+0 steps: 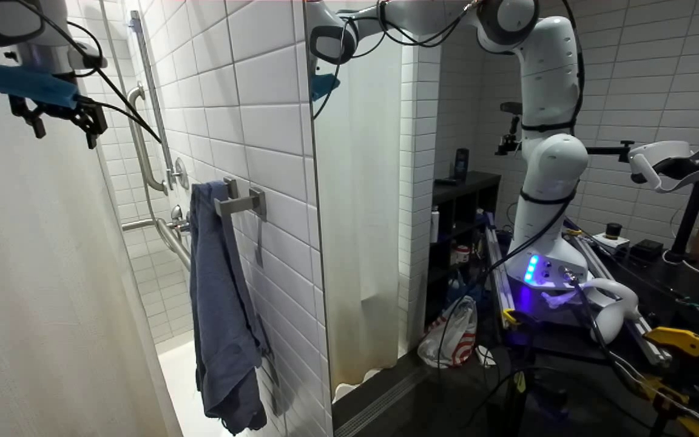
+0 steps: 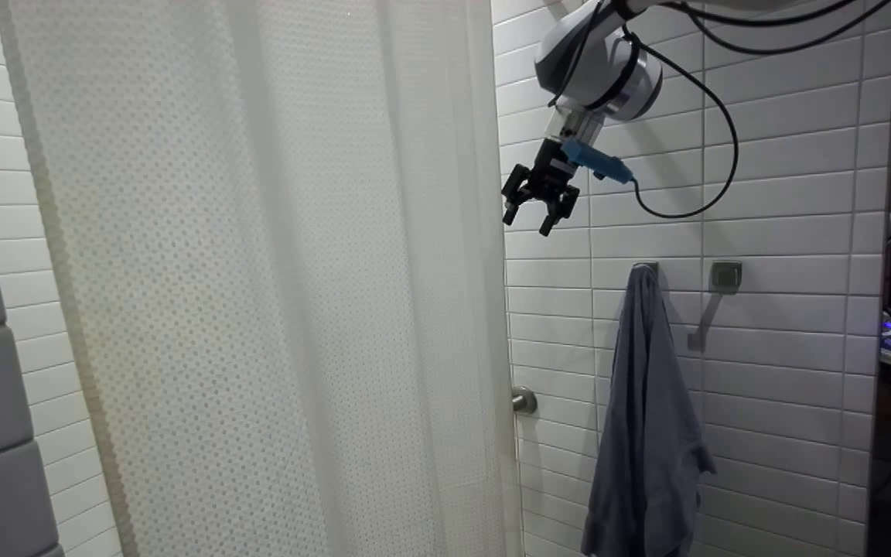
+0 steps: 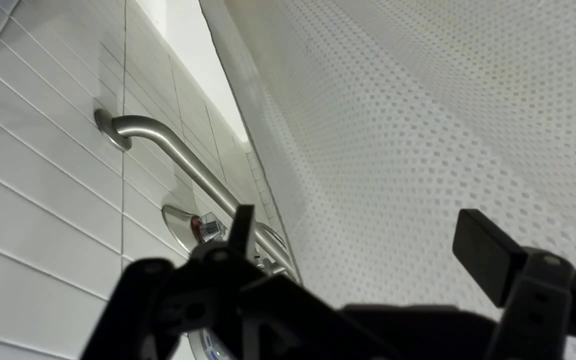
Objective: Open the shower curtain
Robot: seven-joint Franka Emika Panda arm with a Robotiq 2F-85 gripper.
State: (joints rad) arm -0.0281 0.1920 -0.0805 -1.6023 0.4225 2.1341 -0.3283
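Observation:
The shower curtain is a tall off-white sheet with soft vertical folds; it shows in both exterior views [image 1: 34, 261] [image 2: 298, 271]. It hangs across the shower, with a gap between its free edge and the tiled wall. My gripper [image 1: 65, 136] is open and empty, pointing down near that free edge, high up. In an exterior view the gripper [image 2: 527, 223] appears just right of the curtain's edge. In the wrist view the curtain [image 3: 393, 140] fills the right part of the space behind the open fingers [image 3: 360, 235]. Its edge line runs between them; I cannot tell the depth gap.
A blue-grey towel [image 1: 222, 315] hangs from a metal wall holder [image 1: 240, 205] below the gripper. Steel grab bars [image 3: 183, 155] are fixed to the tiled wall [image 2: 778, 387] inside the shower. A large mirror [image 1: 358, 243] reflects the curtain and arm.

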